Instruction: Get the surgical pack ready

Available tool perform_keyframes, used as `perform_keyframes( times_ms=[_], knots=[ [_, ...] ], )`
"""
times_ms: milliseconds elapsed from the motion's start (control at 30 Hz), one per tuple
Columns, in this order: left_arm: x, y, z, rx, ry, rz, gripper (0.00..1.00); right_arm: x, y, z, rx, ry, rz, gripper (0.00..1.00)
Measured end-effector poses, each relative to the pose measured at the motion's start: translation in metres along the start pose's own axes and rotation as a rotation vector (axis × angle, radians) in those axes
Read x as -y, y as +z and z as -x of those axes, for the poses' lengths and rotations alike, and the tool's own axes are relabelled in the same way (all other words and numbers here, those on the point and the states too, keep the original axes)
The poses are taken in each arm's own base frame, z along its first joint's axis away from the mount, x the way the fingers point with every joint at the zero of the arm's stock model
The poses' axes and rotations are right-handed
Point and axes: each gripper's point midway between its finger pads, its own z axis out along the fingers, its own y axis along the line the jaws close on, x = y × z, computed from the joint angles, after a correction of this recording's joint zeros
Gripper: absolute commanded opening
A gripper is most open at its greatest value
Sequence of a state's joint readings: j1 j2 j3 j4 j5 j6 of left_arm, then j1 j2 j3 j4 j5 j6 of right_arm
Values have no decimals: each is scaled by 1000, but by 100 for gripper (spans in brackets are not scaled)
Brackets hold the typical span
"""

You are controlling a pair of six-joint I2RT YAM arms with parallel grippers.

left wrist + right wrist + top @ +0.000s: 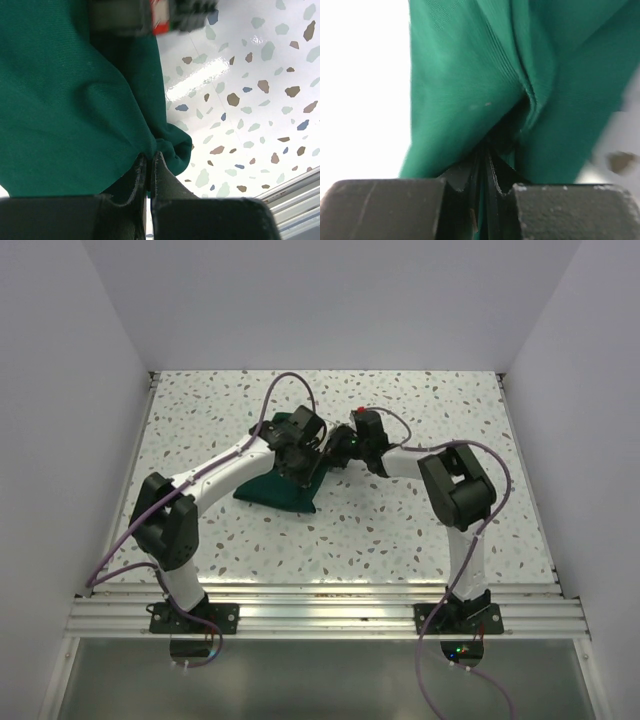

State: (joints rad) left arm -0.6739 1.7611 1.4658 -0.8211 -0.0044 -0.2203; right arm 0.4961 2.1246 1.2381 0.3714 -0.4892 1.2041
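Both end effectors are pinching cloth. The left end effector (150, 159) is clamping a gathered fold of the dark green drape (65, 100) between fingers that are almost touching. The right end effector (484, 152) is gripping another pleat of the same cloth, with its jaws closed on it. In the overhead view the two are meeting close together over the right side of the drape. The drape is lying bunched near the middle of the tabletop (420, 530), its near edge resting on the surface. The step in hand is probably spreading or refolding the drape. Doing it well is likely calling for the arms drawing apart evenly at one height, so the cloth is tightening without slipping from either pinch or dragging sideways across the tabletop.
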Motion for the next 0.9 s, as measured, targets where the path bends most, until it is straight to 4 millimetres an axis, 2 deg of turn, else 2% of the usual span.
perform_keyframes(
  times_ms=[167, 267, 433, 567, 800, 833, 867, 900],
  knots=[
    [2, 2, -2, -3, 2, -9, 0, -6, -27, 27, 49, -32, -19, 10],
    [3, 3, -2, -2, 2, -13, 0, -7, -30, 30, 53, -42, -22, 9],
    [4, 4, -4, -3, 6, -21, 0, -5, -13, 32, 49, -40, 2, 4],
    [5, 8, -5, 1, 6, -29, 0, 7, 3, 37, 59, -17, 12, 2],
    [6, 15, -7, 8, 6, -38, 1, 4, 10, 56, 79, 14, 47, 2],
    [6, 15, -7, 8, 6, -40, 15, 5, 9, 57, 73, 18, 39, 2],
    [6, 15, -7, 8, 9, -44, 26, 7, 7, 59, 66, 24, 29, 3],
    [7, 15, -7, 9, 9, -48, 32, 9, 5, 61, 60, 30, 18, 4]
  ],
)
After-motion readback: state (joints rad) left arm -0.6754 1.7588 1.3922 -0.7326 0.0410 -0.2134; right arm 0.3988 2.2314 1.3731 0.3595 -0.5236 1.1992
